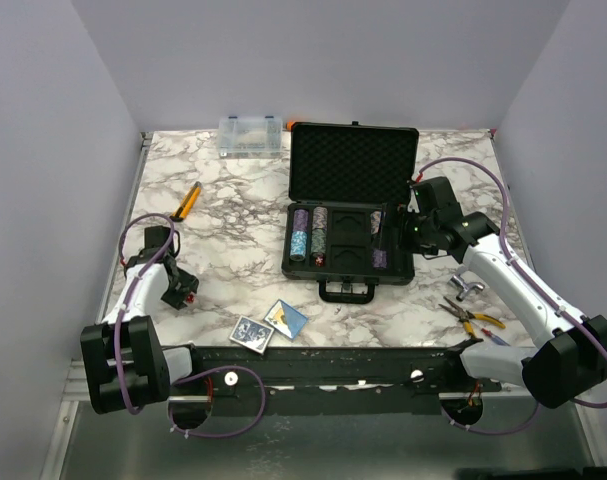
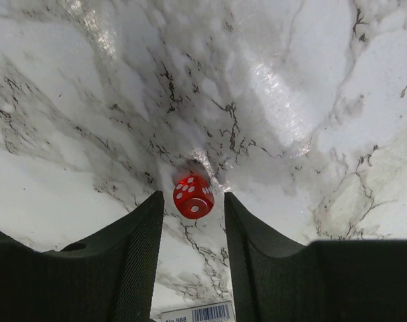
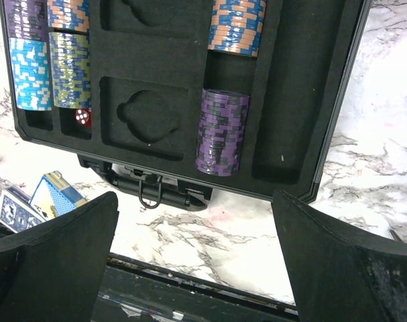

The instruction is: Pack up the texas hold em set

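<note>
The black case (image 1: 303,268) lies open mid-table with its foam lid (image 1: 353,165) raised. Its tray holds a purple chip stack (image 3: 222,131), an orange-blue stack (image 3: 238,27), a cyan stack (image 3: 30,72), a green stack (image 3: 70,70) and a red die (image 3: 82,117). Two blue-white card decks (image 1: 251,332) (image 1: 286,318) lie in front of the case. They also show in the right wrist view (image 3: 55,194). My left gripper (image 2: 193,201) is open at the table's left, straddling a second red die (image 2: 193,196) without touching it. My right gripper (image 3: 193,208) is open wide and empty over the case's right front.
A clear plastic organizer box (image 1: 251,135) stands at the back. An orange-handled tool (image 1: 188,200) lies at the left. Pliers (image 1: 473,318) and a small metal tool (image 1: 470,290) lie at the right front. The case handle (image 3: 146,184) faces the near edge.
</note>
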Controlling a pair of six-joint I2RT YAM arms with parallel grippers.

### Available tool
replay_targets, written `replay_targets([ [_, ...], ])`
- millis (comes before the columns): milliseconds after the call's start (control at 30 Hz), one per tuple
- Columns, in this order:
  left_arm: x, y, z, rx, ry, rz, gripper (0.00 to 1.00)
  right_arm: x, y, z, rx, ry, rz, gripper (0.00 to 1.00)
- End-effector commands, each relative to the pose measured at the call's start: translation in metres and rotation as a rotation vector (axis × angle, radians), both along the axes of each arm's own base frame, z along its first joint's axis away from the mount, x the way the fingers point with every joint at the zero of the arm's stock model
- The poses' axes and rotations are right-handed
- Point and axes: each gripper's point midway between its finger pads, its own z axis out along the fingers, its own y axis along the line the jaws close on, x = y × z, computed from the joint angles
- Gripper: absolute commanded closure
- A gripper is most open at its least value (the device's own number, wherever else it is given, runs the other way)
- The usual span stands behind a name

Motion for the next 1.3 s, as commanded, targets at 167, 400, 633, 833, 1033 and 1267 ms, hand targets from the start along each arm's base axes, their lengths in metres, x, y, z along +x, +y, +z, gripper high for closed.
replay_targets([
  [167,0.014,0.006,0.007,0.007,-0.030,0.008,0.61,0.003,-0.001,0.009,-0.011,-0.017,0.003,0.00],
  [400,0.010,0.004,0.002,-0.003,-0.016,-0.002,0.64,0.003,-0.001,0.009,-0.013,-0.016,0.005,0.00],
  [633,0.006,0.005,-0.001,0.008,-0.006,-0.018,0.84,0.003,0.001,0.010,-0.006,-0.014,0.008,0.00],
  [833,0.009,0.002,0.003,-0.003,-0.037,-0.042,1.00,0.005,0.001,0.012,-0.003,-0.018,0.008,0.00],
  [1033,0.011,-0.005,0.014,-0.026,-0.095,-0.089,1.00,0.006,0.003,0.019,0.010,-0.031,0.002,0.00],
  [1267,0.014,-0.021,0.027,-0.082,-0.180,-0.133,1.00,0.004,0.006,0.022,0.038,-0.027,-0.002,0.00],
])
